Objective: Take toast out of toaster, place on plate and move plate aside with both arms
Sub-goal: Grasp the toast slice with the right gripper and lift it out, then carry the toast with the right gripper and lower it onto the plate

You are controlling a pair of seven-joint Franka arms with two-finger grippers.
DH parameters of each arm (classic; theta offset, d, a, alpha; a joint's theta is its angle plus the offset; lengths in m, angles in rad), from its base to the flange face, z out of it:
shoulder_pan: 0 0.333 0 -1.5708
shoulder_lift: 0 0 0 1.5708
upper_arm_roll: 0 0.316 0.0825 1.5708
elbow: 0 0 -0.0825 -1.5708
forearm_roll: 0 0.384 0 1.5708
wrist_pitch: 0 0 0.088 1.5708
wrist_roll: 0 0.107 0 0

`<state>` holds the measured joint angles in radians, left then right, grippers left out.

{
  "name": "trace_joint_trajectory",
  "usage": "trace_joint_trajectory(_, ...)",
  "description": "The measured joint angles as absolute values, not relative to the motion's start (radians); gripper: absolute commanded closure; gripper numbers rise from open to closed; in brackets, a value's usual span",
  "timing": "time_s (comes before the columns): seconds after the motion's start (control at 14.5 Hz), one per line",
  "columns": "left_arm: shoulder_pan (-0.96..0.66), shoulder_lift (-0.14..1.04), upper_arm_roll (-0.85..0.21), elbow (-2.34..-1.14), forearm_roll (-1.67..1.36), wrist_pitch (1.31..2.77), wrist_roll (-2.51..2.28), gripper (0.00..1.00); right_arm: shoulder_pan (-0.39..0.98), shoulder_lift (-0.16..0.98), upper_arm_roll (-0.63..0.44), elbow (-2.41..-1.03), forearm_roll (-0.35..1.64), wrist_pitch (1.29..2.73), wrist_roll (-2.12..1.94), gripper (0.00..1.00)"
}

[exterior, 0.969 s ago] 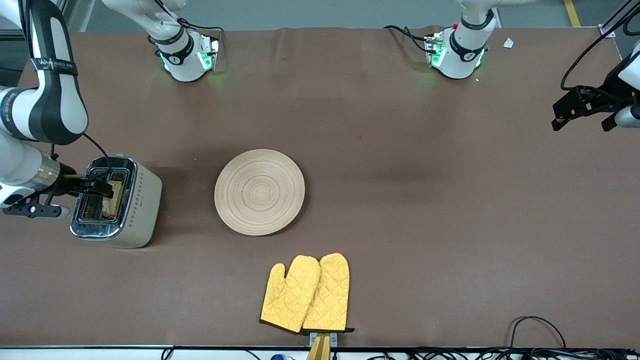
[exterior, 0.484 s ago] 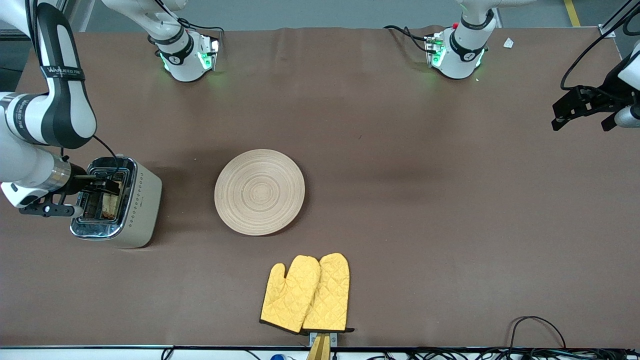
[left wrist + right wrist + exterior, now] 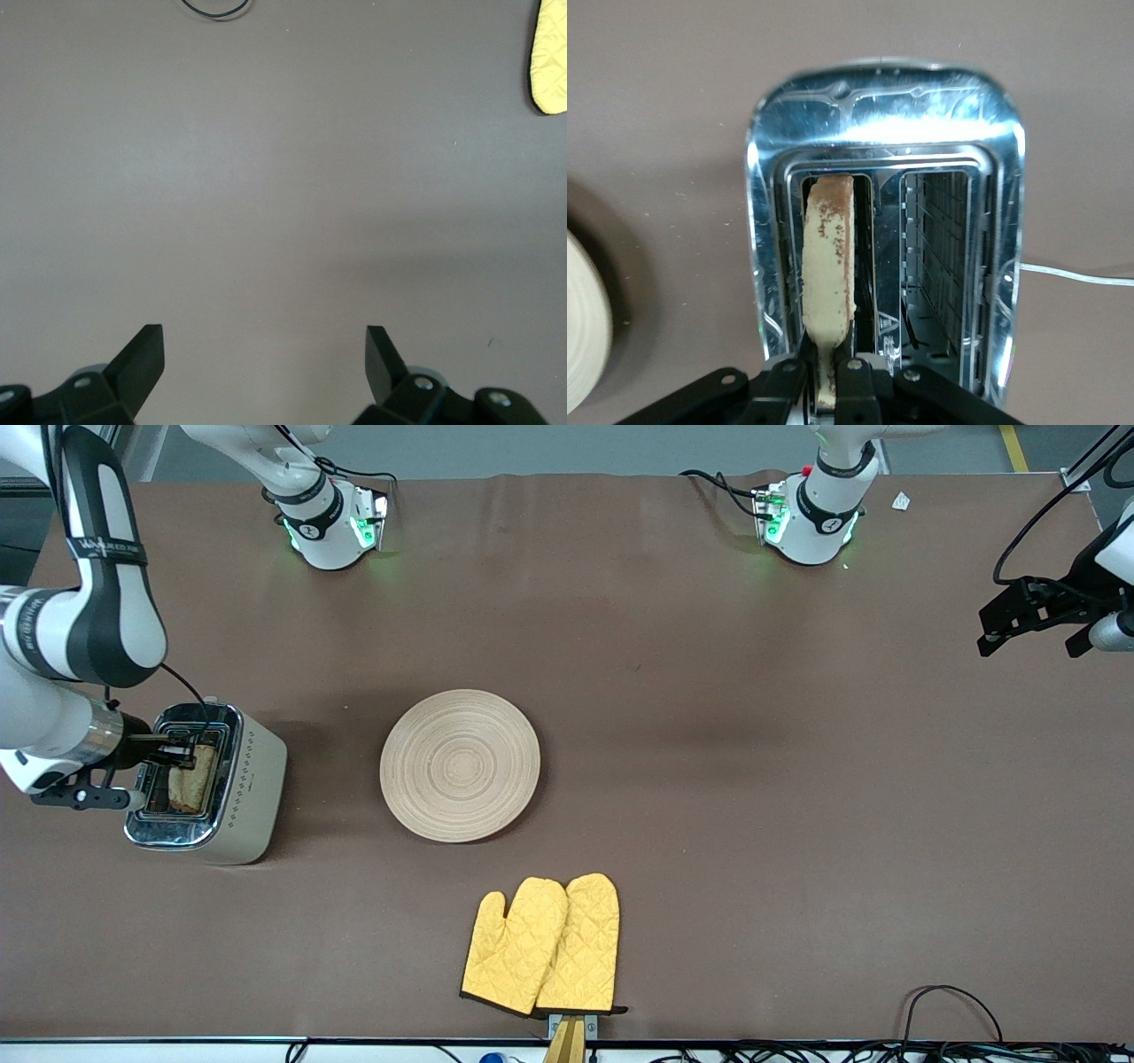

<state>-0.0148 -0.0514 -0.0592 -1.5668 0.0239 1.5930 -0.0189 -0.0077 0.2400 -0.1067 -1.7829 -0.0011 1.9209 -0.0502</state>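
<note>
The toast stands on edge, partly raised out of a slot of the toaster at the right arm's end of the table. My right gripper is shut on the toast's edge; the right wrist view shows the slice pinched between the fingers, with my right gripper just above the slot. The round light-wood plate lies bare at the table's middle. My left gripper waits open over the left arm's end of the table; in the left wrist view my left gripper has only bare table between its fingers.
A pair of yellow oven mitts lies near the table's front edge, nearer to the camera than the plate; a mitt corner shows in the left wrist view. The toaster's second slot is empty. Cables lie at the front edge.
My right gripper has come down a little and shut on the toast. The left arm has not moved.
</note>
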Motion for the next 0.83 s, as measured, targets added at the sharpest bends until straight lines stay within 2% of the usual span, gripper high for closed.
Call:
trace_joint_trajectory(0.21,-0.015,-0.051,-0.059,-1.567,0.024,1.593,-0.019,0.0,-0.001,0.227,-0.099,-1.599,0.012,1.722,-0.05,1.0)
trace_joint_trajectory(0.35,-0.015,-0.051,-0.059,-1.567,0.024,1.593,-0.019,0.0,0.022,0.212,-0.093,-1.536,0.102,1.655,-0.039,0.99)
trace_joint_trajectory(0.55,-0.014,-0.051,-0.059,-1.567,0.024,1.593,-0.019,0.0,0.078,0.221,-0.088,-1.558,0.225,1.687,-0.009,0.99)
trace_joint_trajectory(0.83,-0.014,-0.051,-0.059,-1.567,0.024,1.593,-0.019,0.0,0.241,0.254,-0.081,-1.704,0.247,1.856,0.129,1.0)
